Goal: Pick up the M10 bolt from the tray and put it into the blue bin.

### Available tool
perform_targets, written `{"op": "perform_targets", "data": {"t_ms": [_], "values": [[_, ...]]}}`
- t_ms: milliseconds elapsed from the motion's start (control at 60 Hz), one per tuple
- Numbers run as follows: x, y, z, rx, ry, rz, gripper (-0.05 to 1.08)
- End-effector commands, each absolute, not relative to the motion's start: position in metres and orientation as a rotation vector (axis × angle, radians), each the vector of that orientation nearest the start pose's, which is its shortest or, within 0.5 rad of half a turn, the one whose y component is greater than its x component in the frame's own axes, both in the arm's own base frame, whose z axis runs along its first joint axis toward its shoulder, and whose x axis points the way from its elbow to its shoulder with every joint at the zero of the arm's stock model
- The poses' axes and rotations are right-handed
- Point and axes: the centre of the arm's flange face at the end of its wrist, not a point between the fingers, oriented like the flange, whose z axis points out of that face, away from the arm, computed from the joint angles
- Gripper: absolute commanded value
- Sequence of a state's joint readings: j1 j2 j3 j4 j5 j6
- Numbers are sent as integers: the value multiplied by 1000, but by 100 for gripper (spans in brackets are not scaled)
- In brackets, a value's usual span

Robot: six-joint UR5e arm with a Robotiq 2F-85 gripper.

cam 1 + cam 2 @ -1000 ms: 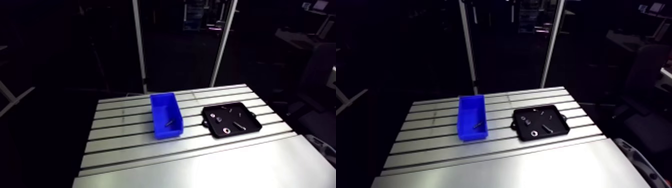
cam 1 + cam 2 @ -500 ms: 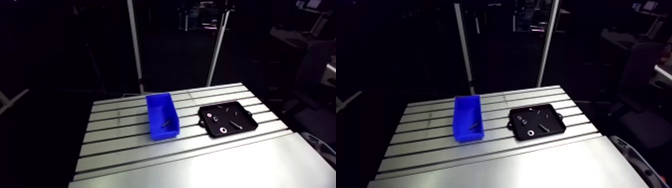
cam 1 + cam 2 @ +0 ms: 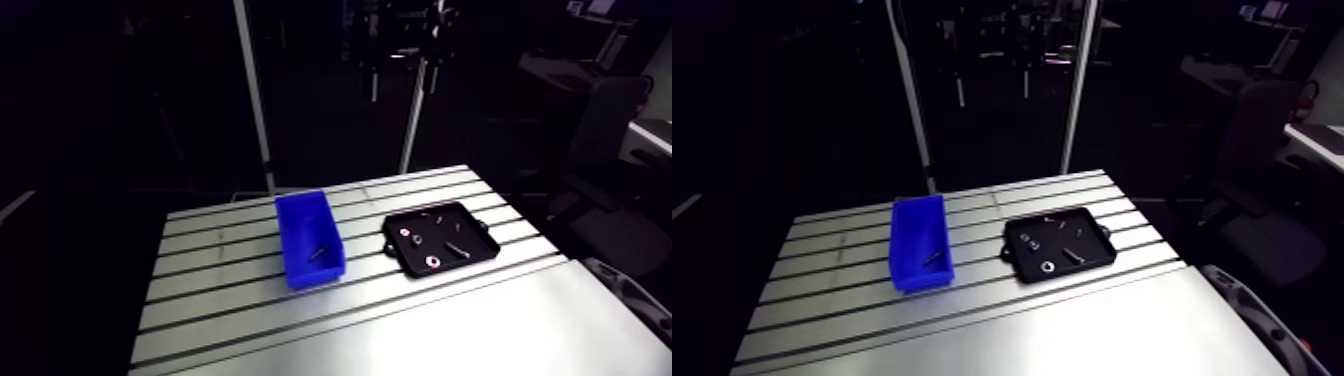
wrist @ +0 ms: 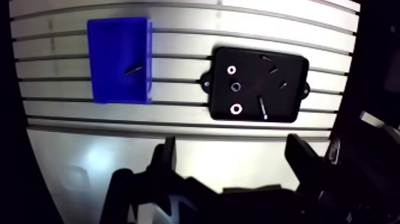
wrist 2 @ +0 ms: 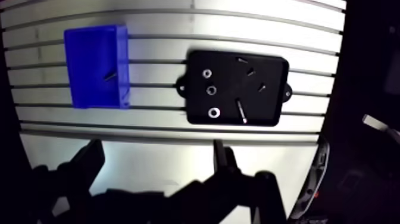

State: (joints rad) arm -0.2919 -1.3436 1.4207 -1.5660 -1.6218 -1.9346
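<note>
Blue bin held the bolt, well apart from the black tray; only our view had shifted, nothing else moved. Our gripper hung wide open and empty, so we judged the delivery done

The table is silver-grey. Its far part has dark straight lines running left to right (like stripes), and the near part is plain and shiny. The bin on the left is bright blue, with one dark bolt inside. The tray on the right is black. It holds silver-white rings and a grey bolt.
</note>
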Motion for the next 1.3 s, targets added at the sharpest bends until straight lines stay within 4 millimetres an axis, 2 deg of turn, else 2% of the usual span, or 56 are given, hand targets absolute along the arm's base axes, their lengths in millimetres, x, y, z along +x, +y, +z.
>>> {"op": "perform_targets", "data": {"t_ms": [17, 133, 267, 433, 583, 617, 717, 800, 933, 1100, 1183, 1300], "values": [[-583, 69, 414, -293, 3036, 19, 1], [-581, 74, 403, -393, 3031, 29, 1], [-570, 94, 381, -415, 3000, -6, 1], [-561, 103, 359, -539, 2985, -11, 1], [-553, 113, 341, -580, 2991, -2, 1], [-547, 117, 333, -631, 2982, -7, 2], [-539, 118, 322, -719, 2966, -8, 1], [-534, 121, 314, -736, 2963, -9, 2], [-526, 139, 300, -706, 3004, 30, 2], [-517, 149, 286, -749, 2997, 32, 2], [-512, 159, 278, -736, 2993, 15, 7], [-511, 163, 271, -728, 2989, -2, 10]]}}
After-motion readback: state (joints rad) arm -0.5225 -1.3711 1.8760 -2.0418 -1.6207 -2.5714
